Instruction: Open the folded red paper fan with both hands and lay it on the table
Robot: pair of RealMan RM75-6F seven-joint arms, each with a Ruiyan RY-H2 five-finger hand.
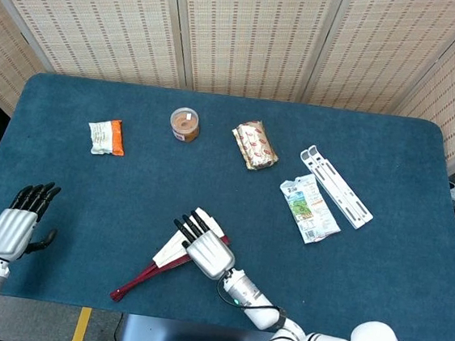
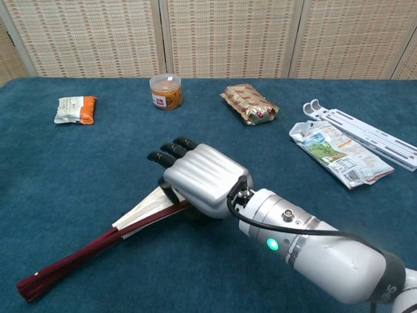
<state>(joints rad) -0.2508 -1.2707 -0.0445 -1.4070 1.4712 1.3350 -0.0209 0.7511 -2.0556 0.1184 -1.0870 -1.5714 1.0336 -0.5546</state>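
The red paper fan [image 1: 157, 262] lies near the table's front edge, partly spread, with white paper [image 2: 144, 209] at its wide end. Its red ribs [image 2: 68, 264] run down-left to the pivot. My right hand [image 1: 202, 244] lies over the wide end. The fingers [image 2: 171, 150] stretch across the top and the thumb curls at the paper's edge, so the hand grips the fan. The same right hand [image 2: 197, 180] fills the middle of the chest view. My left hand [image 1: 19, 221] hovers at the front left with fingers apart, holding nothing, far from the fan.
An orange-and-white snack packet [image 1: 106, 136], a small jar [image 1: 185, 124] and a brown wrapped snack [image 1: 254, 146] sit along the far side. A green-and-white pouch [image 1: 310, 209] and a white plastic stand [image 1: 336, 187] lie at the right.
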